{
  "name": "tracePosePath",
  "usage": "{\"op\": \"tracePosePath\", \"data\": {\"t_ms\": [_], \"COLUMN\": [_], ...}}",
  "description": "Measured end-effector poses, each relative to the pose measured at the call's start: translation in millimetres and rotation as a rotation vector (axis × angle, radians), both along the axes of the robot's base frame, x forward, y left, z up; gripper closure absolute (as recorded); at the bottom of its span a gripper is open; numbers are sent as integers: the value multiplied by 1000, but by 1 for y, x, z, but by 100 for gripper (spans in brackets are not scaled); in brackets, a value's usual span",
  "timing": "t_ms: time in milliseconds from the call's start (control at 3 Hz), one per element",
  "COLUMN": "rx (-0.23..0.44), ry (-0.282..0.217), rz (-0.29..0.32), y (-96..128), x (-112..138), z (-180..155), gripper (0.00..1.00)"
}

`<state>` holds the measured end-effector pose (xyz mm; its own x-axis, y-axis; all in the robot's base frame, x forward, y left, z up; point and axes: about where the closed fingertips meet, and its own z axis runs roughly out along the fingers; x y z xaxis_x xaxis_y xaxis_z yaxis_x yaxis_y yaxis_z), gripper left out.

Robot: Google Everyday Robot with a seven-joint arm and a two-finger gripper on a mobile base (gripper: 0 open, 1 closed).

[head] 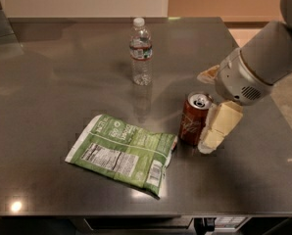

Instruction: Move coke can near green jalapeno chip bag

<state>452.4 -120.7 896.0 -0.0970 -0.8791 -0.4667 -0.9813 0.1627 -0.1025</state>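
- The can point(195, 119) stands upright on the surface point(62, 82), just beside the right edge of the chip bag point(124, 151).
- The hand point(207, 109) sits at the can's right side, spread wider than the can and pinching nothing.
- The can is probably light, thin-walled and smooth, so take it mid-body, squeezing gently.

Table point(48, 82) — bag point(124, 153), bottle point(141, 53), can point(192, 122) by claw point(206, 110)
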Motion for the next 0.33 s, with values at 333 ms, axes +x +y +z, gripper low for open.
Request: {"op": "tracePosePath", "data": {"t_ms": [333], "rx": [0], "ry": [0], "rz": [0], "y": [0], "x": [0], "z": [0], "gripper": [0]}}
